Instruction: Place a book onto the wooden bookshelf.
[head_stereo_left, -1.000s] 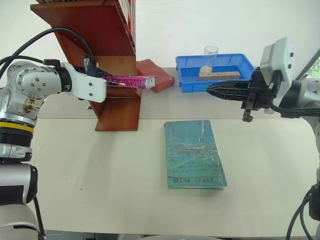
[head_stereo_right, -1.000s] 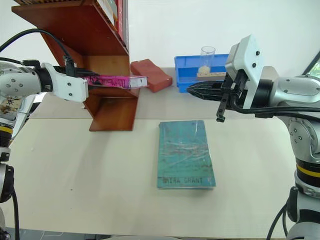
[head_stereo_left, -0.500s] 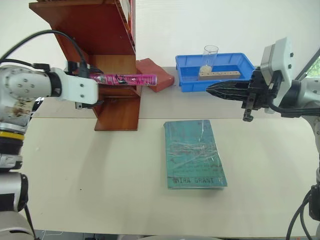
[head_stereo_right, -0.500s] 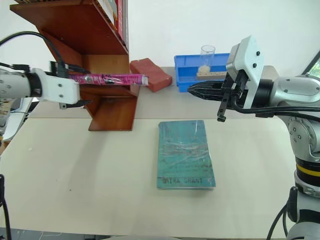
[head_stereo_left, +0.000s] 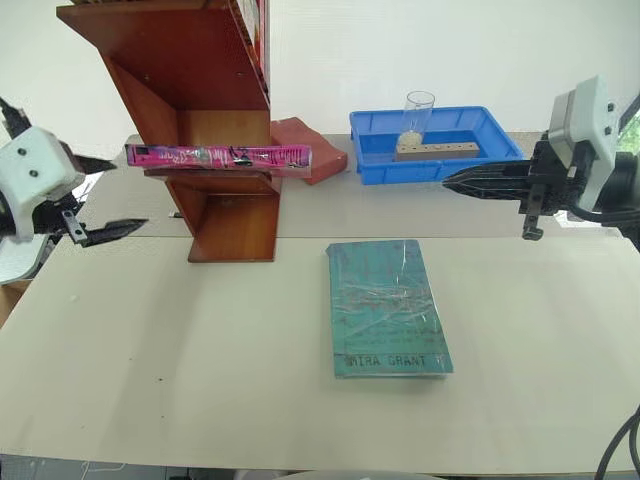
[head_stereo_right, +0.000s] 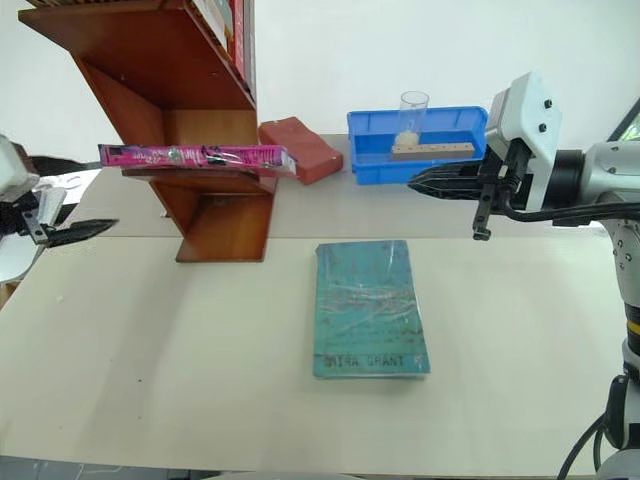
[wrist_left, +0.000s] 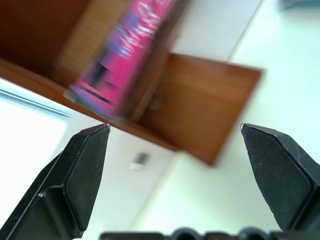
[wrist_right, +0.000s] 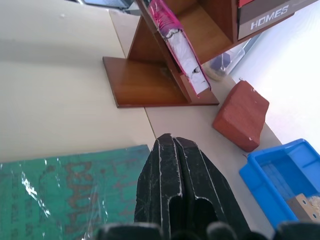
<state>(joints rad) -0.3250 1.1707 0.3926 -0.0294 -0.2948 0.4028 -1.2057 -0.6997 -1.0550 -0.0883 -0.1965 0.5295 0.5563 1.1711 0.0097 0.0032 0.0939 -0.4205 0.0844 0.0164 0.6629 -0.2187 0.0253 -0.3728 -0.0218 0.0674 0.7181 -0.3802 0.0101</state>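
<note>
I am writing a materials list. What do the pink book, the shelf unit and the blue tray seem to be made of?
The pink book: likely a glossy laminated cover, since it shines. The shelf unit: reddish-brown wood, or perhaps veneer, with grain and a smooth finish. The blue tray: apparently moulded plastic, uniform in colour, with a rolled rim.

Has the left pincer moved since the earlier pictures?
Yes. The left pincer has let go of the bright pink glossy book and drawn leftward, away from the reddish-brown wooden bookshelf.
</note>
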